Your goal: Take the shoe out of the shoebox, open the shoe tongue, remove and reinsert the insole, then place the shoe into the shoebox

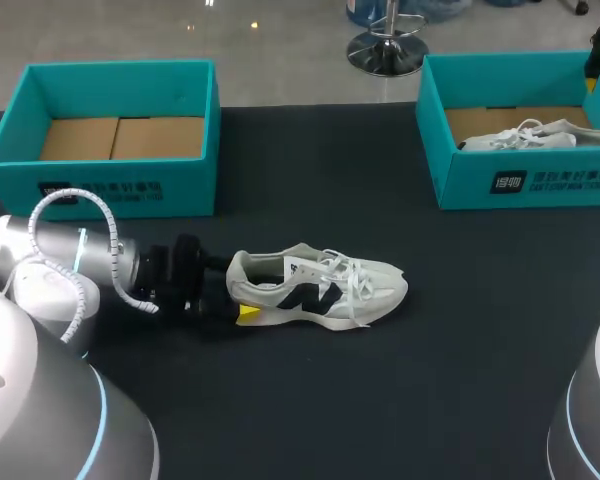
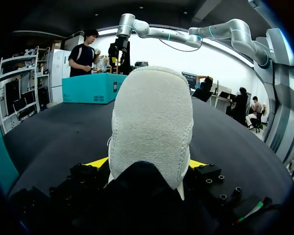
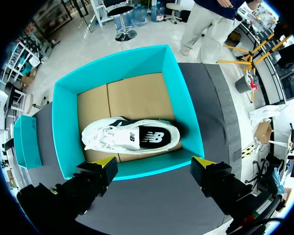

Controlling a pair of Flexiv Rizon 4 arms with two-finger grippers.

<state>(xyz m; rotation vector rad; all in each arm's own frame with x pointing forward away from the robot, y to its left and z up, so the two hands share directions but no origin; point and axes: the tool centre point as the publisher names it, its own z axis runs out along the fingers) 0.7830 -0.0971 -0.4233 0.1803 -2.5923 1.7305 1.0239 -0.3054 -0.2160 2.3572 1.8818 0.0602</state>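
A white shoe with dark side marks (image 1: pixel 320 288) lies on its sole on the black table, toe pointing right. My left gripper (image 1: pixel 238 298) is at its heel. In the left wrist view the padded heel (image 2: pixel 152 122) fills the space between the fingers, and the yellow tips (image 2: pixel 100 162) press it from both sides. My right gripper (image 3: pixel 154 166) hangs open high over the right teal shoebox (image 3: pixel 188 103), nothing between its fingers. A second white shoe (image 3: pixel 132 137) lies inside that box on brown cardboard. In the head view that gripper (image 1: pixel 598 60) shows at the far right edge.
An empty teal shoebox (image 1: pixel 110 185) with a cardboard floor stands at the back left, just behind my left arm. The right shoebox (image 1: pixel 520 185) stands at the back right. Bare black tabletop (image 1: pixel 380 400) stretches between the boxes and in front of the shoe.
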